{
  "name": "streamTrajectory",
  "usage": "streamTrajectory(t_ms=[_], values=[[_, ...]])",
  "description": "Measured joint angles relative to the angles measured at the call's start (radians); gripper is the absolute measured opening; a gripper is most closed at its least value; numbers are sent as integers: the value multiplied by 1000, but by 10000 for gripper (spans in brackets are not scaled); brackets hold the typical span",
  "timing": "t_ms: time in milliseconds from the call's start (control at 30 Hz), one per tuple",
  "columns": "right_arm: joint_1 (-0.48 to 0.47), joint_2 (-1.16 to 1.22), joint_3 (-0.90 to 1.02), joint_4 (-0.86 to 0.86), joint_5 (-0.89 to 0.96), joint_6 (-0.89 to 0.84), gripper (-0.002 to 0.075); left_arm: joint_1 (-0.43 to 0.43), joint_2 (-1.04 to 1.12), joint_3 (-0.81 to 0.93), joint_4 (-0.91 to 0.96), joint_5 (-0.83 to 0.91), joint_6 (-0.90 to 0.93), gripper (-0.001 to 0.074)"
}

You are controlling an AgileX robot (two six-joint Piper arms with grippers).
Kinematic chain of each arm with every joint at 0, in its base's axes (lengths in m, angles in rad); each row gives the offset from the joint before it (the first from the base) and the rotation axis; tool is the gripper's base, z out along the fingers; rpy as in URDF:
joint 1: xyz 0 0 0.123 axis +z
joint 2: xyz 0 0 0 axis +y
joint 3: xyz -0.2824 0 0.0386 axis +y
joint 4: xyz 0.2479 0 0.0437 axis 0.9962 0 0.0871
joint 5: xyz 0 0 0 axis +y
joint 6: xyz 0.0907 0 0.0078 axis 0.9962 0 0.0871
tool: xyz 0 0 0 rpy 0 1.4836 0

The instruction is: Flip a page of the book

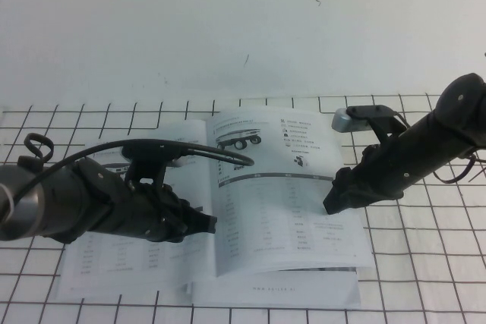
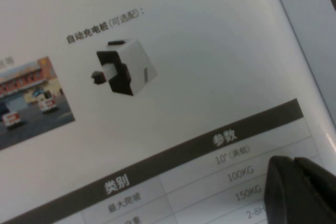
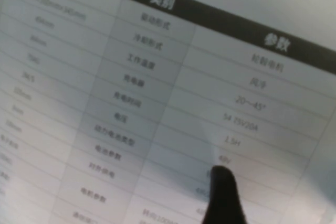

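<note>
The left arm (image 1: 83,206) is nearest to the camera; it lies low across the left half of the book (image 1: 228,210), and the left gripper (image 1: 206,225) sits just beside the spine. In its wrist view the two dark fingertips (image 2: 299,190) look pressed together and rest on or just above a printed table, pinching nothing.

The book lies open on the gridded table (image 1: 425,278), in the middle. The page (image 1: 285,195) is its right-hand leaf. It shows the black flat-topped vehicle and a table under a dark bar, and it bows upward near the spine.

The right gripper (image 1: 332,204) is at the outer edge of this page. Only one dark tip (image 3: 223,192) shows against the table rows, so I cannot tell if its fingers are spread or closed.

The risk, I think, is that the glossy leaf slips under the tip, or that several leaves lift together. The left arm over the left half could also block the page when it falls.
</note>
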Motion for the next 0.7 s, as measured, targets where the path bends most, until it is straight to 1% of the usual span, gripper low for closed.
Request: streamTrajectory(t_ms=[200,333,567,700], values=[[0,16,-2,8,9,5,458,0,0,0,0,0,0,-2],[0,16,-2,54,15,-1,459,0,0,0,0,0,0,-2],[-2,16,-2,214,53,-79,459,0,0,0,0,0,0,-2],[0,14,-2,276,67,-102,459,0,0,0,0,2,0,-2]])
